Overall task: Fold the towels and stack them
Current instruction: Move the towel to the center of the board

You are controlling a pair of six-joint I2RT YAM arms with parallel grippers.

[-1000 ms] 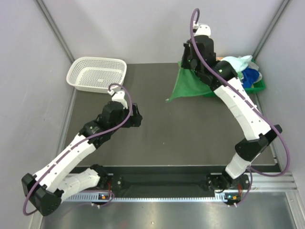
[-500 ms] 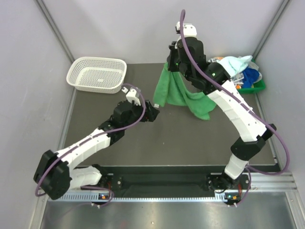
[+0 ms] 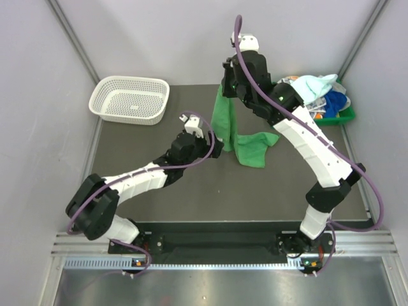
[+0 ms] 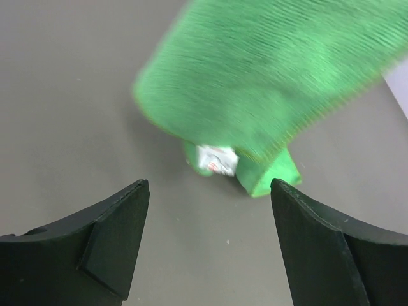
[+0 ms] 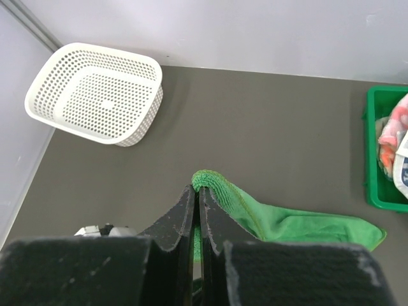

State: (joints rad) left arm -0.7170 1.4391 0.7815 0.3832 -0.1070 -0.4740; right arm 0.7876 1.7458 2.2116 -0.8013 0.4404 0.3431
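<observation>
Black-fingered, the left gripper (image 4: 209, 186) has been swung forward from the near side of the table (image 3: 255, 191). It is now set just short of the green towel (image 3: 242, 143), whose hanging edge and white label (image 4: 217, 159) are framed straight ahead between its fingers. The towel has meanwhile been lifted out of the tray (image 3: 347, 115) and carried over the open table. Its lower part is draped on the surface ahead and to the right of the left gripper, while the rest is held up. From this it is judged that the first towel has been brought out for spreading and that a second corner is about to be taken. No fold has been made and nothing is stacked.

The left gripper is spread almost to its widest, and nothing is seen to be held or touched by it. Beyond it, the right gripper (image 5: 197, 188) is pressed shut on an upper edge of the towel, which hangs below it. Farther off, to that gripper's right, the other towels (image 3: 319, 86) are left heaped in the tray.
</observation>
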